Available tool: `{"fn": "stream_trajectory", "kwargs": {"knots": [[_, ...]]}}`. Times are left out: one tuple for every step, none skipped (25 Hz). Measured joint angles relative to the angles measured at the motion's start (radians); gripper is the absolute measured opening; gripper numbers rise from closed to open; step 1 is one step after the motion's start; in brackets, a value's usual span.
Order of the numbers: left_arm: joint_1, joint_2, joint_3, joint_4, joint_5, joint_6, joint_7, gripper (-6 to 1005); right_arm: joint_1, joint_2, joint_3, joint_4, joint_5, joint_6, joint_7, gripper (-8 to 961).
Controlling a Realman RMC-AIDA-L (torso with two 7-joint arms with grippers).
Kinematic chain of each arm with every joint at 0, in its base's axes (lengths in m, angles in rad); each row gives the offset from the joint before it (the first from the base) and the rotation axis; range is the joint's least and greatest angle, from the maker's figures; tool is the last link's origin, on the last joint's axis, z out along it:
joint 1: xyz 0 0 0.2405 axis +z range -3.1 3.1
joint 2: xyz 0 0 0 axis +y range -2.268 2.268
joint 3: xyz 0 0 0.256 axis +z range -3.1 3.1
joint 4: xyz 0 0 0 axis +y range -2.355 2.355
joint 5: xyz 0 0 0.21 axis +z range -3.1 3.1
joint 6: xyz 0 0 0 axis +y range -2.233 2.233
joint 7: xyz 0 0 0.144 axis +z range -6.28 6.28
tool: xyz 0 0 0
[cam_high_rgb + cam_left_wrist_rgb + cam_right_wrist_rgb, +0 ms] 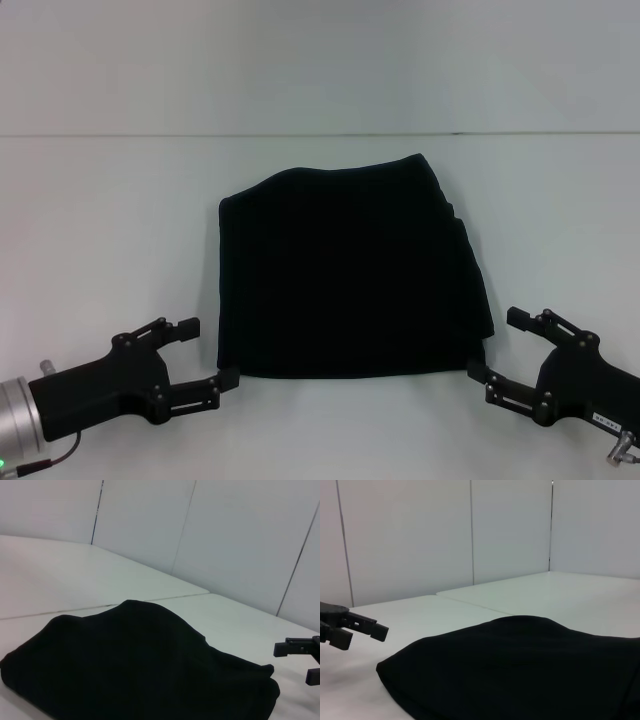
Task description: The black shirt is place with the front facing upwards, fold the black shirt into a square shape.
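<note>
Left gripper (208,353) and right gripper (495,345), fingers spread, flank the folded black shirt's (345,270) near corners.

Left gripper (205,354) and right gripper (497,346) sit low at each side, fingers spread apart.

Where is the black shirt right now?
In the head view the black shirt lies folded mid-table, between the open left pincer and open right pincer.

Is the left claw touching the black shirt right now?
Cannot tell. In the head view the left claw sits open at the black shirt corner; no clear gap or contact.
</note>
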Motion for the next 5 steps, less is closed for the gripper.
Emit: {"fn": "stream_trajectory", "kwargs": {"knots": [[0.000,0.000,0.000,0.000,-0.001,0.000,0.000,952,0.001,0.000,0.000,-0.001,0.000,0.000,0.002,899],[0.000,0.001,-0.001,0.001,-0.002,0.000,0.000,952,0.002,-0.001,0.000,-0.003,0.000,0.000,0.003,899],[-0.001,0.001,-0.001,0.001,-0.002,0.000,0.000,952,0.003,-0.001,0.000,-0.004,0.000,0.000,0.004,899],[-0.001,0.002,-0.001,0.002,-0.003,0.000,0.000,952,0.003,-0.001,0.002,-0.005,0.000,-0.001,0.005,899],[-0.001,0.002,-0.002,0.002,-0.003,-0.001,0.000,952,0.004,-0.001,0.004,-0.006,0.000,-0.004,0.005,899]]}}
